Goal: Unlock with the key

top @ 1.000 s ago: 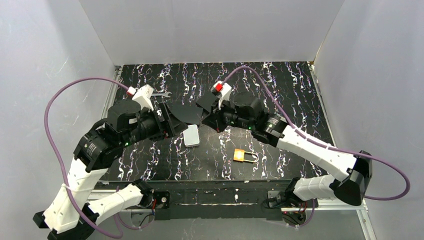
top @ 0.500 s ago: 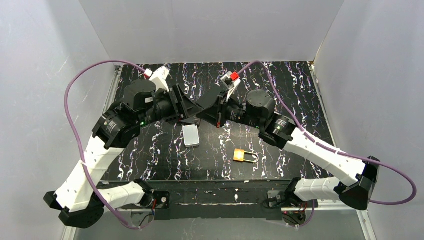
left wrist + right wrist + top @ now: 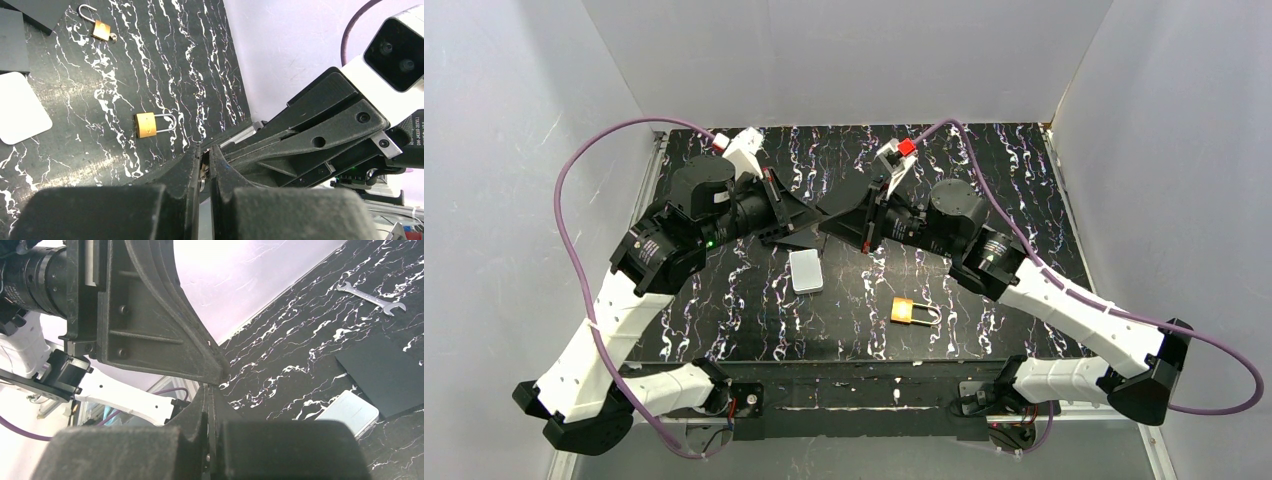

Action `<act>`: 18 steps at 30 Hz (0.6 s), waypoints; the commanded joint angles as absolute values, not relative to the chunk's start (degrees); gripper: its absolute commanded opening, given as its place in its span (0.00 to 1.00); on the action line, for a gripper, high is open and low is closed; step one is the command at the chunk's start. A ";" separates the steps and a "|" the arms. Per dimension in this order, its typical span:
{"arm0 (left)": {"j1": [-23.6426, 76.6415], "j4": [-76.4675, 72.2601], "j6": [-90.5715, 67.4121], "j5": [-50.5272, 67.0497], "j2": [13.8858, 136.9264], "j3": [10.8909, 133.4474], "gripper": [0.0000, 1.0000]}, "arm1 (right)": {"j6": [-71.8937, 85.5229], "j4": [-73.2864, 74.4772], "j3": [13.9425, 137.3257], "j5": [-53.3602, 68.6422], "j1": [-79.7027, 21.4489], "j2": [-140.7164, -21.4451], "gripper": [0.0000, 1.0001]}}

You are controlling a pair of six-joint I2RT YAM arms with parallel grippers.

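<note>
From above, my left claw (image 3: pixel 804 222) and right claw (image 3: pixel 836 218) meet tip to tip. The brass padlock (image 3: pixel 904 311) lies at 5 o'clock, nearer my right arm, with its shackle pointing to 3.

Left wrist: the left claw pinches a small silvery piece, the key (image 3: pixel 201 172) by my judgement.

Right wrist: the right claw is closed to a slit, and I cannot tell what it holds.

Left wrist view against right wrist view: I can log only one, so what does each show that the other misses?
Left wrist only: the open-shackled padlock, the nearer padlock, the right gripper. Right wrist only: the wrench, the left gripper. Both: the pale slab, the black sheet, the marbled table.
</note>
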State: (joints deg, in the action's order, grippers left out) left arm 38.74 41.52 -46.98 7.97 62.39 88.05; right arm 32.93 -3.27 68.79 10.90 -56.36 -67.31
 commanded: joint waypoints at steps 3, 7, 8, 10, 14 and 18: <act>38.53 40.34 -44.94 10.49 62.63 90.25 0.00 | 33.76 -7.65 71.64 12.13 -56.65 -66.42 0.01; 38.57 38.45 -43.34 13.97 63.45 91.32 0.00 | 34.01 -7.73 72.38 14.75 -56.60 -67.24 0.01; 38.51 38.22 -42.96 14.71 63.93 91.68 0.00 | 34.35 -7.85 72.48 15.41 -56.60 -67.54 0.01; 38.57 38.06 -42.25 15.89 64.62 92.53 0.00 | 34.76 -8.01 72.47 16.17 -56.60 -67.86 0.01; 38.58 37.63 -41.29 17.81 65.69 93.88 0.00 | 35.65 -8.09 72.42 16.69 -56.60 -68.16 0.01; 38.57 36.65 -41.55 18.53 65.68 94.21 0.18 | 36.06 -8.08 72.29 15.63 -56.60 -67.89 0.01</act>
State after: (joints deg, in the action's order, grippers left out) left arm 37.78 41.56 -41.06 12.84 64.73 92.33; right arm 34.70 -4.16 69.97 12.62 -55.40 -67.33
